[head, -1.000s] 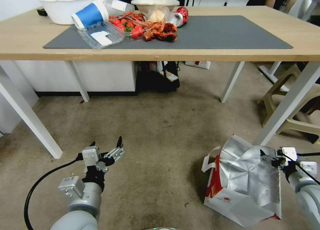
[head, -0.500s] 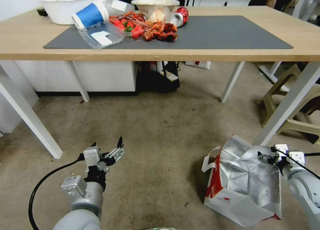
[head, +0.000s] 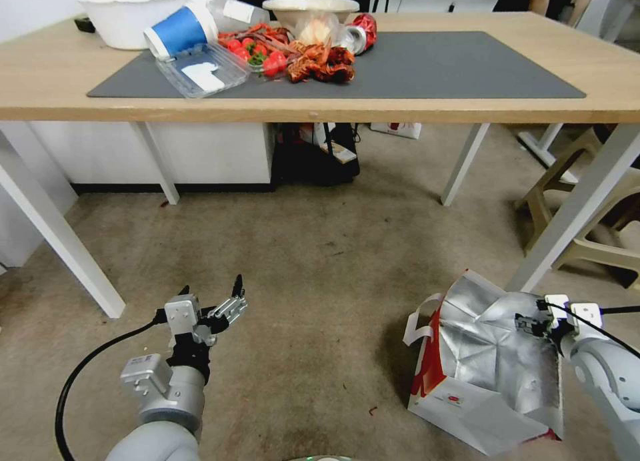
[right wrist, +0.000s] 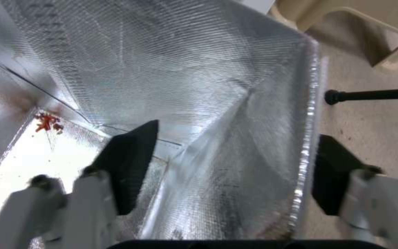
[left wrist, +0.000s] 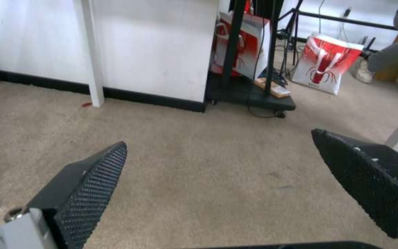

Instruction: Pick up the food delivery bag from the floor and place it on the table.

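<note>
Food delivery bag (head: 490, 367) sits on the floor (head: 320, 267) by the near right counter leg, mouth open and tipped up toward the robot, foil lining exposed, white handles flopped off its left side. Right gripper (head: 533, 324) is at the bag's far right rim, jaws apart and straddling that wall: one finger inside against the foil, one outside. Reads as setup for a pinch on the rim rather than a handle grab, probably because the handles lie limp and the stiff edge is easier to hit. Not yet clamped, bag not lifted. Left gripper (head: 223, 301) hangs low over bare floor well left of the bag, jaws wide apart, holding nothing; looks parked out of the way. Counter (head: 40, 81) ahead has its grey mat free on the right half, clutter (bowl, cup, food scraps) on the left, so the right side is the likely drop zone. Right wrist view gives what the head view can't: the rim sits between the fingers (right wrist: 128, 155) with a gap either side, plus red crumbs on the bag's bottom. Left wrist view adds other red-and-white bags under the counter, not the target.
</note>
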`<state>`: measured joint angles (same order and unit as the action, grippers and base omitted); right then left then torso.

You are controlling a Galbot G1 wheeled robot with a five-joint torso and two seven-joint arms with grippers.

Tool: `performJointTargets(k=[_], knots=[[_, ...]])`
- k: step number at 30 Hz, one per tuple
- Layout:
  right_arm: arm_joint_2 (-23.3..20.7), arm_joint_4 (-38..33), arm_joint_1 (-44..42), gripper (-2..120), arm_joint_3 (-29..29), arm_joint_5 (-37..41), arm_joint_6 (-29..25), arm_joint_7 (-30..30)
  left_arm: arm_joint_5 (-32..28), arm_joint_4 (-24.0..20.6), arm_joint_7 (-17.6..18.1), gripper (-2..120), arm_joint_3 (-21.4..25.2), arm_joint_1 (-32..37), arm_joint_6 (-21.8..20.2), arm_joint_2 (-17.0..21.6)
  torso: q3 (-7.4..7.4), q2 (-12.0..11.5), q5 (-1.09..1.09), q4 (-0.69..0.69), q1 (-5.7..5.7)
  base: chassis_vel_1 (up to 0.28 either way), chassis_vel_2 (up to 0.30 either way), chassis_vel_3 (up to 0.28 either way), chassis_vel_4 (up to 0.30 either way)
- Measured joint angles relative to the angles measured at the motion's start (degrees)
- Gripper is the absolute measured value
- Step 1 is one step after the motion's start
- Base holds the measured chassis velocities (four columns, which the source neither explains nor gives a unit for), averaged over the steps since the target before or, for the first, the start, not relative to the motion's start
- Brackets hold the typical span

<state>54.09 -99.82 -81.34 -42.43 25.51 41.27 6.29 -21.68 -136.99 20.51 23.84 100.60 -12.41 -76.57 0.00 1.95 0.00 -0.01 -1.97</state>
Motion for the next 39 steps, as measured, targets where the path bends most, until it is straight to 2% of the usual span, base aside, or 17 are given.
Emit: performJointTargets(k=[6,8,9,12,16,21,24,25,28,29,30,32,33,34,36,38,39], knots=[[0.3,0.9,0.3,43,0.3,-0.2,-0.7,-0.5,0.2,-0.4,-0.2,100,0.1,0.2,0.1,-0.1,0.0,0.0,0.0,0.01,0.0,0.0,0.0,0.0,0.0],[0.3,0.9,0.3,41,0.3,-0.2,-0.7,-0.5,0.2,-0.4,-0.2,100,0.1,0.2,0.1,-0.1,0.0,0.0,0.0,0.01,0.0,0.0,0.0,0.0,0.0],[0.3,1.1,0.3,32,0.4,-0.3,-1.1,-0.6,0.2,-0.4,-0.1,100,0.2,0.3,0.2,0.0,0.0,0.0,0.0,0.0,0.0,0.0,0.0,0.0,0.0],[0.3,1.4,0.2,23,0.4,-0.4,-1.9,-0.6,0.2,-0.4,0.0,100,0.3,0.4,0.4,0.1,0.0,0.0,0.0,0.01,0.0,0.0,0.0,0.0,0.0],[0.5,1.6,-0.9,4,0.3,-0.4,-5.8,-1.7,-0.2,-1.1,0.5,100,0.3,0.6,0.4,0.0,0.0,0.0,-0.01,0.0,0.0,0.0,0.0,0.0,0.0],[0.4,1.6,-2.1,0,-0.5,1.4,-10.9,-4.6,-0.7,-1.5,0.5,100,0.5,0.8,0.2,0.1,0.0,0.0,0.01,0.01,0.0,0.0,0.0,0.0,0.0],[-0.6,1.4,-3.7,0,-1.6,2.7,-18.2,-9.0,-1.6,-1.8,0.5,100,1.0,0.7,0.0,0.1,0.0,0.0,0.0,0.0,0.0,0.0,0.0,0.0,0.0],[-0.6,1.4,-3.7,0,-1.6,2.7,-18.2,-9.0,-1.6,-1.8,0.5,100,1.0,0.7,0.0,0.1,0.0,0.0,0.0,0.0,0.0,0.0,0.0,0.0,0.0],[-2.0,1.8,-5.5,0,-3.5,2.8,-29.3,-20.4,-1.8,-2.1,0.4,100,1.2,0.7,0.0,0.2,0.0,0.0,0.0,0.0,0.0,0.0,0.0,0.0,0.0],[-2.0,1.8,-5.5,0,-3.5,2.8,-29.3,-20.4,-1.8,-2.1,0.4,100,1.2,0.7,0.0,0.2,0.0,0.0,0.0,0.0,0.0,0.0,0.0,0.0,0.0],[-2.6,2.2,-5.9,0,-4.1,2.8,-34.9,-25.6,-1.8,-2.1,0.5,100,1.2,0.8,0.0,0.2,0.0,0.0,0.0,0.0,0.0,0.0,0.0,0.0,0.0],[-3.4,2.6,-6.1,0,-4.1,3.6,-43.1,-31.6,-1.8,-2.2,0.5,100,1.2,0.9,0.1,0.2,0.0,0.0,0.0,0.01,0.0,0.0,0.0,0.0,0.0],[-3.4,2.6,-6.1,0,-4.1,3.6,-43.1,-31.6,-1.8,-2.2,0.5,100,1.2,0.9,0.1,0.2,0.0,0.0,0.0,0.01,0.0,0.0,0.0,0.0,0.0],[-4.0,2.7,-6.2,0,-4.0,5.5,-48.4,-36.7,-1.8,-2.4,0.6,100,1.2,1.0,0.1,0.2,0.0,0.0,-0.01,0.01,0.0,0.0,0.0,0.0,0.0],[-4.2,2.7,-6.2,0,-4.0,6.3,-49.9,-38.8,-1.8,-2.4,0.6,100,1.2,1.0,0.1,0.2,0.0,0.0,-0.01,0.01,0.0,0.0,0.0,0.0,0.0],[-4.9,1.5,-6.3,0,-4.0,9.8,-53.4,-46.9,-2.2,-2.9,1.0,100,1.2,1.0,-0.2,0.3,0.0,0.0,-0.01,0.0,0.0,0.0,0.0,0.0,0.0],[-4.9,1.5,-6.3,0,-4.0,9.8,-53.4,-46.9,-2.2,-2.9,1.0,100,1.2,1.0,-0.2,0.3,0.0,0.0,-0.01,0.0,0.0,0.0,0.0,0.0,0.0]])
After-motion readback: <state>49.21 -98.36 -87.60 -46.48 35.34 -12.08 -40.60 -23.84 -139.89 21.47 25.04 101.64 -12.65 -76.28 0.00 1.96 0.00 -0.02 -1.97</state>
